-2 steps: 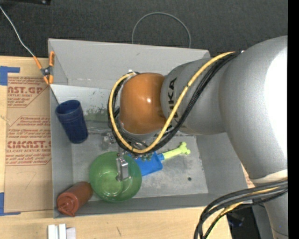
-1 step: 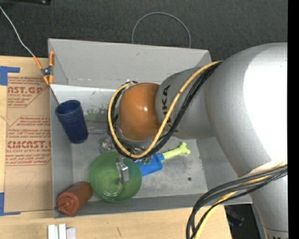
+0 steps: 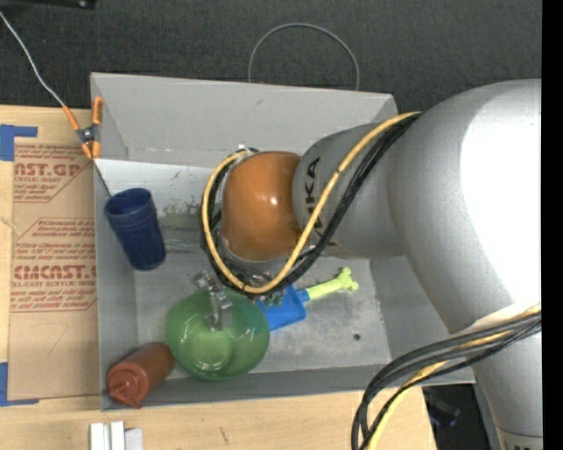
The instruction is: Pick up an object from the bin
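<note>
Four things lie in bin (image 3: 264, 114); we log gripper (image 3: 215, 309) over green bowl (image 3: 195, 350) by lower edge, grasp untellable.

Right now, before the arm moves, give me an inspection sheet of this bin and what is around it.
Surface: grey bin floor, bare at the right.
Job's things: translucent green bowl at the near middle, under the gripper.
Clutter: dark blue cup on its side at the left; red-brown cylinder in the near left corner, beside the bowl; blue block with a yellow-green handle just right of the bowl.
Grippers: gripper over the bowl's middle; contact cannot be told.
Cables: yellow and black cables looped round the orange wrist cover.
Surroundings: thin wire loop beyond the far wall.
</note>
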`<state>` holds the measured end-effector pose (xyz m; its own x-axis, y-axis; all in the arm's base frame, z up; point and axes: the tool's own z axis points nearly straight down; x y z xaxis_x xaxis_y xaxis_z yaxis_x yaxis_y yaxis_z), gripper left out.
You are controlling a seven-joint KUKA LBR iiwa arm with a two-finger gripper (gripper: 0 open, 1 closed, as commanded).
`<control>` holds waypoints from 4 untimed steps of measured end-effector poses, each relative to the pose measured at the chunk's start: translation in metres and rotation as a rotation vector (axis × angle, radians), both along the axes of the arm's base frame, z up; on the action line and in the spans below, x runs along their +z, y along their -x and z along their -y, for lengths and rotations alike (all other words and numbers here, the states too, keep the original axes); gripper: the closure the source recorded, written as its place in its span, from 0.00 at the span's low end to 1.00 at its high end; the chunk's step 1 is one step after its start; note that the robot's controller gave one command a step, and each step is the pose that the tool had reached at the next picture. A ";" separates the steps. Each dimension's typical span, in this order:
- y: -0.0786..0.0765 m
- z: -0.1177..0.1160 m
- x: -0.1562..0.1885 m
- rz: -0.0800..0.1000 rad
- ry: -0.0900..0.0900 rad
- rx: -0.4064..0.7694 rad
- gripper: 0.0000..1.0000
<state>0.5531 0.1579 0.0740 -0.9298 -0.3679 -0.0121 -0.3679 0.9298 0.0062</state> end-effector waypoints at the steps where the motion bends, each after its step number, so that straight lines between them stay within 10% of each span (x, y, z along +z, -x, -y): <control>1: 0.000 0.000 0.000 0.000 0.000 0.000 1.00; 4: 0.002 0.001 0.052 -0.007 0.003 0.001 1.00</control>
<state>0.5506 0.1571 0.1265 -0.9294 -0.3690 -0.0043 -0.3690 0.9294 0.0058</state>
